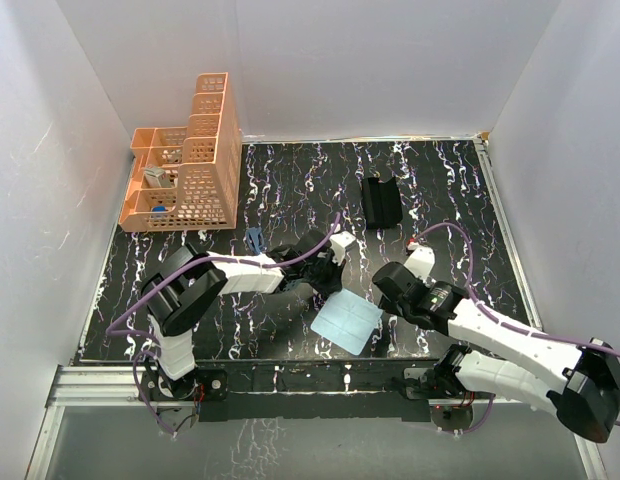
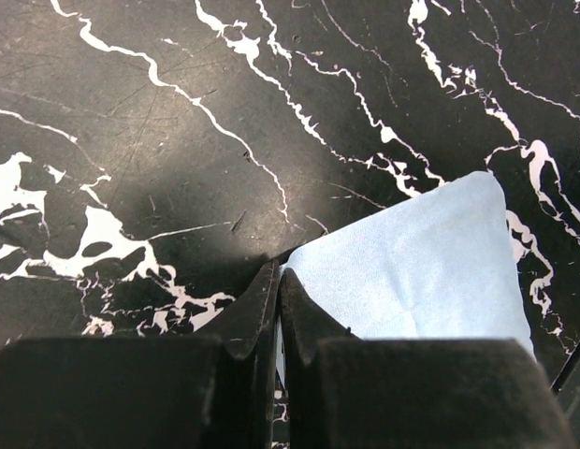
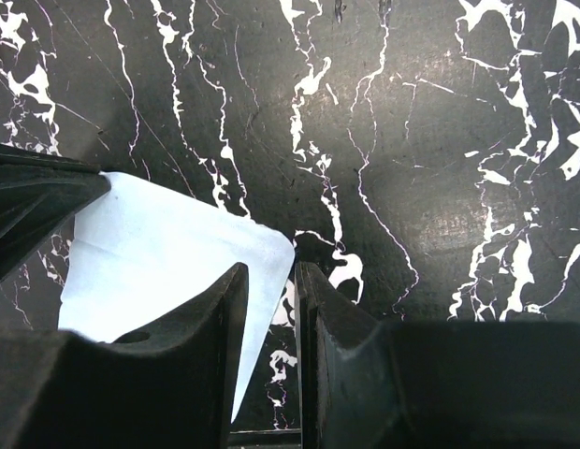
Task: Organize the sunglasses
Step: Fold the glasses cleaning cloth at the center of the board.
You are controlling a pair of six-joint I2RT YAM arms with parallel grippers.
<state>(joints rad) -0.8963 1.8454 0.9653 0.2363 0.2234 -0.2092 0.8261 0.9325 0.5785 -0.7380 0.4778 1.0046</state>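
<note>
The sunglasses, a small dark blue folded pair, lie on the black marble table left of my left wrist, untouched. The black oblong case lies further back in the middle. A light blue square cloth lies near the front. My left gripper is shut on the cloth's far corner; its jaws meet with a sliver of cloth between them. My right gripper stands at the cloth's right corner; its jaws keep a narrow gap astride that corner.
An orange stepped organizer basket with small items stands at the back left. White walls close in the table on three sides. A metal rail runs along the front edge by the arm bases.
</note>
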